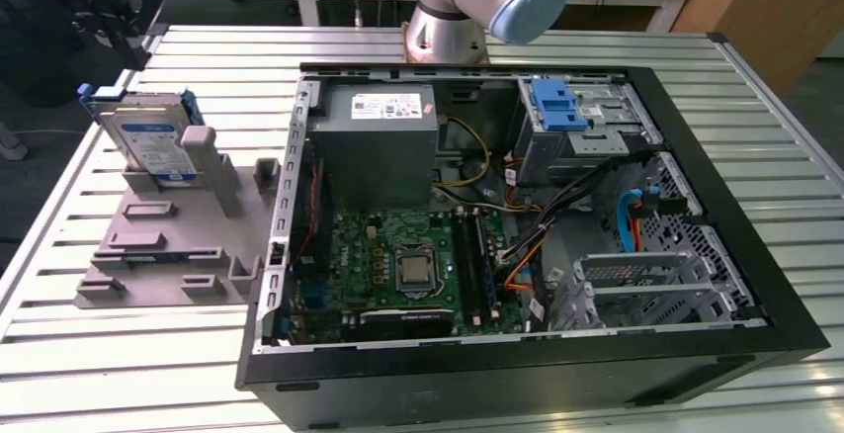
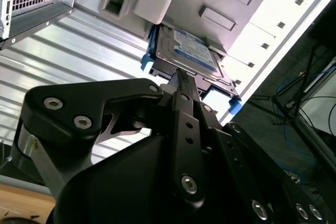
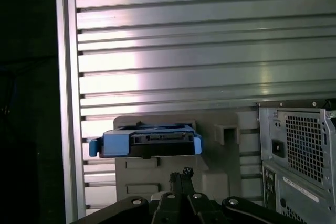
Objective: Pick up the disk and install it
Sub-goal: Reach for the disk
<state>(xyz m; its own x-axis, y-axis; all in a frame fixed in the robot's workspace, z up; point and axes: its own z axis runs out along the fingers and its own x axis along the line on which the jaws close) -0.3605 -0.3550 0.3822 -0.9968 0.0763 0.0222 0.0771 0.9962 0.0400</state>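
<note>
The disk [image 1: 145, 141] stands on edge in a gray fixture [image 1: 172, 245] on the slatted table, at the exterior view's left of the open computer case [image 1: 528, 374]. It is silver with a white-and-blue label and a blue carrier frame. My gripper [image 1: 129, 43] hangs above and behind it, apart from it. In the first wrist view the disk's blue end [image 3: 146, 141] lies just beyond my gripper [image 3: 181, 173], whose fingers are together and hold nothing. In the second wrist view the label side of the disk [image 2: 191, 51] shows past my gripper [image 2: 180, 77].
Inside the case sit a gray power supply [image 1: 376, 141], a green motherboard [image 1: 395, 265] and a metal drive cage with a blue latch bracket [image 1: 560, 107]. The case's rear panel [image 3: 299, 156] stands beside the fixture. The arm's base [image 1: 449, 18] rises behind the case.
</note>
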